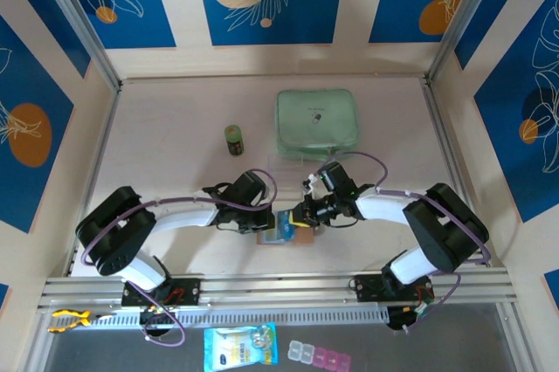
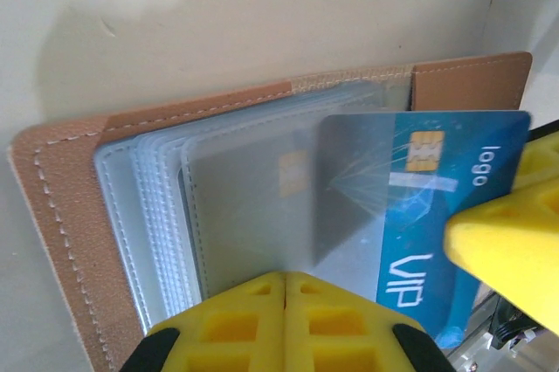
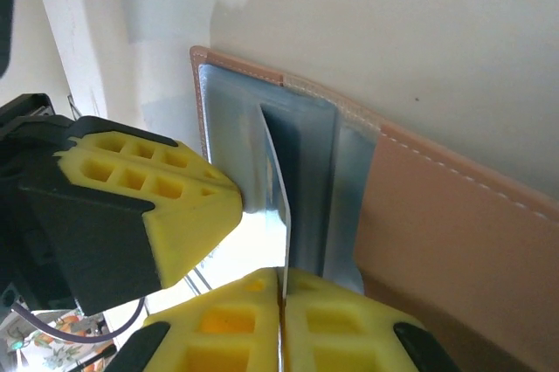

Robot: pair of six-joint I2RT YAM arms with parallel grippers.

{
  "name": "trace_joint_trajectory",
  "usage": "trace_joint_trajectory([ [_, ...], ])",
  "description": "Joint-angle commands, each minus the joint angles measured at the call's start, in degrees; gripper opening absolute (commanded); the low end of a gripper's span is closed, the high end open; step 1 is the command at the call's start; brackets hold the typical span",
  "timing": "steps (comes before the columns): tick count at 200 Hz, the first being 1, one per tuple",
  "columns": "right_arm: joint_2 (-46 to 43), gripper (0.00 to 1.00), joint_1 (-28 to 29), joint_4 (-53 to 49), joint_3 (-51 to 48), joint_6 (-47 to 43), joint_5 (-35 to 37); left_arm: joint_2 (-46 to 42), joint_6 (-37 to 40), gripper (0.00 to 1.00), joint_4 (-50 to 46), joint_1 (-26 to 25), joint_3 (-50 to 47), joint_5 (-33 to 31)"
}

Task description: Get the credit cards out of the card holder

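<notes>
The tan card holder (image 2: 61, 180) lies open on the table, its clear inner pockets fanned out. My left gripper (image 2: 285, 278) is shut on the near edge of those clear pockets. A blue credit card (image 2: 419, 206) printed "VIP" and "logo" sticks halfway out of a pocket toward the right. My right gripper (image 3: 281, 274) is shut on that credit card (image 3: 273, 189), seen edge-on, beside the card holder (image 3: 454, 232). From above, the left gripper (image 1: 265, 217) and right gripper (image 1: 301, 215) meet over the card holder (image 1: 301, 237) near the table's front.
A mint-green zip case (image 1: 317, 120) lies at the back centre with a clear plastic packet (image 1: 293, 162) in front of it. A small dark green jar (image 1: 234, 139) stands to its left. The metal rail (image 1: 279, 289) runs along the near edge.
</notes>
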Motion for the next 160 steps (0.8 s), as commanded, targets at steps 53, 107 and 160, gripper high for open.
trace_joint_trajectory([
  [53,-7.77,0.07,-1.91,-15.14,1.06,-5.52,4.02,-1.50,0.42,0.02,-2.17,-0.46,-1.25,-1.67],
  [107,-8.46,0.07,-1.18,-16.21,2.36,-5.17,4.50,-2.65,0.34,0.03,-1.14,-0.48,-1.51,-2.20],
  [160,-7.39,0.07,1.16,-20.83,6.09,-5.48,8.13,-3.85,0.66,0.04,-1.45,-0.45,-1.60,-2.68],
])
